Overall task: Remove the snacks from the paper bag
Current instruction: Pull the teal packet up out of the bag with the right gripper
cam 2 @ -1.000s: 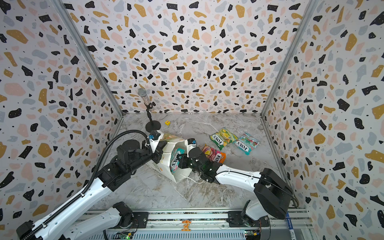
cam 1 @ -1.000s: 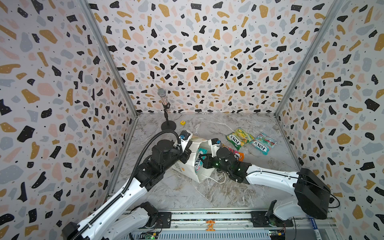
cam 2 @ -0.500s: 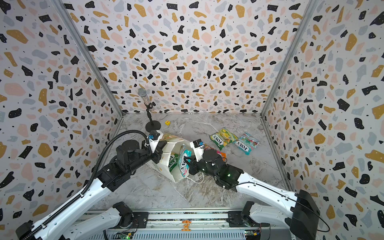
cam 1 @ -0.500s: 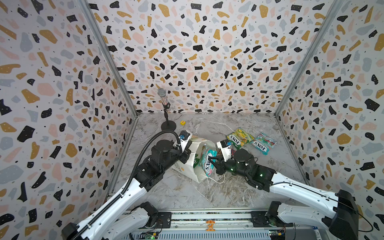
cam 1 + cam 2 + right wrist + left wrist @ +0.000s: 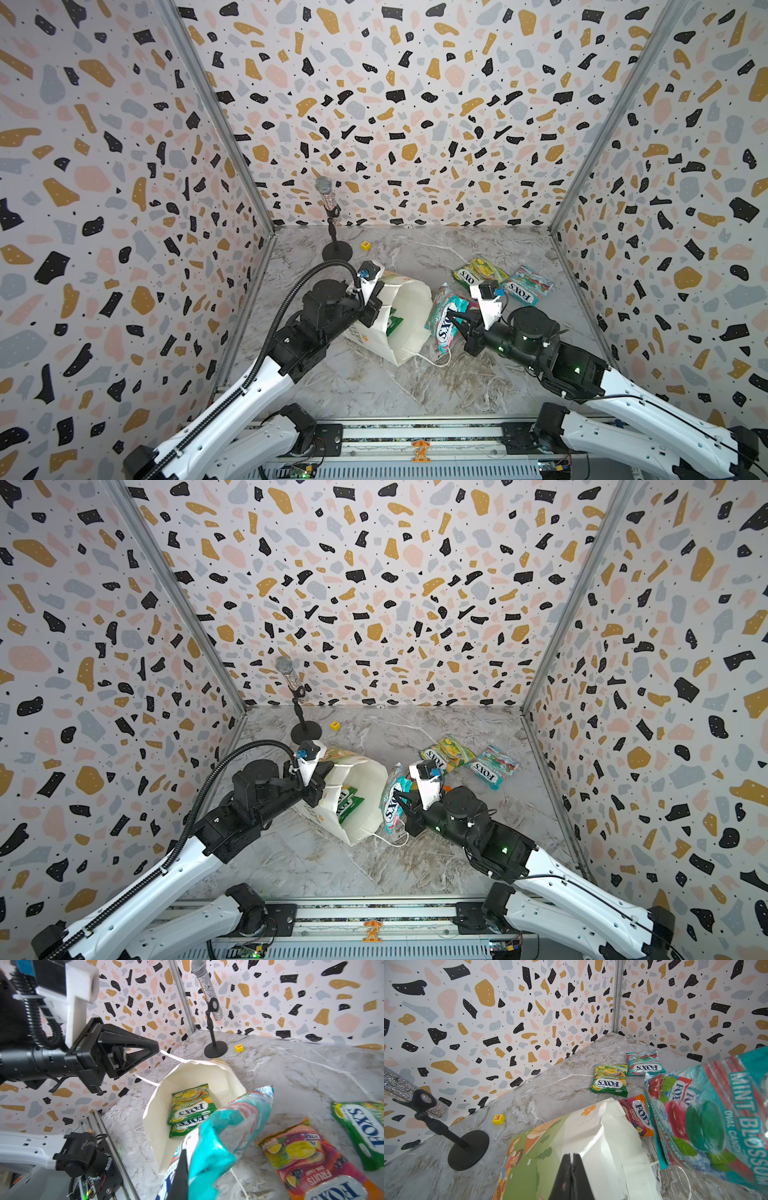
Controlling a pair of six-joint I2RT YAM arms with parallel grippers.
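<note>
The white paper bag (image 5: 409, 316) (image 5: 361, 787) (image 5: 602, 1142) lies on its side, its mouth facing right. My left gripper (image 5: 371, 304) (image 5: 318, 789) (image 5: 572, 1157) is shut on the bag's cord handle at the rim (image 5: 193, 1064). My right gripper (image 5: 457, 324) (image 5: 401, 802) (image 5: 185, 1159) is shut on a teal-red snack pouch (image 5: 444, 322) (image 5: 708, 1122) (image 5: 234, 1124), held just outside the mouth. Two green pouches (image 5: 191, 1105) (image 5: 347, 802) lie inside the bag. On the table lie a green-yellow pouch (image 5: 478, 272) (image 5: 610, 1080), a teal pouch (image 5: 525, 286) (image 5: 644, 1062) and an orange pouch (image 5: 311, 1157) (image 5: 638, 1113).
A microphone on a black round-based stand (image 5: 332, 232) (image 5: 467, 1149) stands at the back left, with a small yellow cube (image 5: 365, 245) (image 5: 238, 1048) beside it. Speckled walls close in three sides. A metal rail (image 5: 415, 432) runs along the front edge.
My right gripper has pulled back to the right, drawing the teal-red pouch out of the bag's mouth. The left gripper has held the bag in place.
</note>
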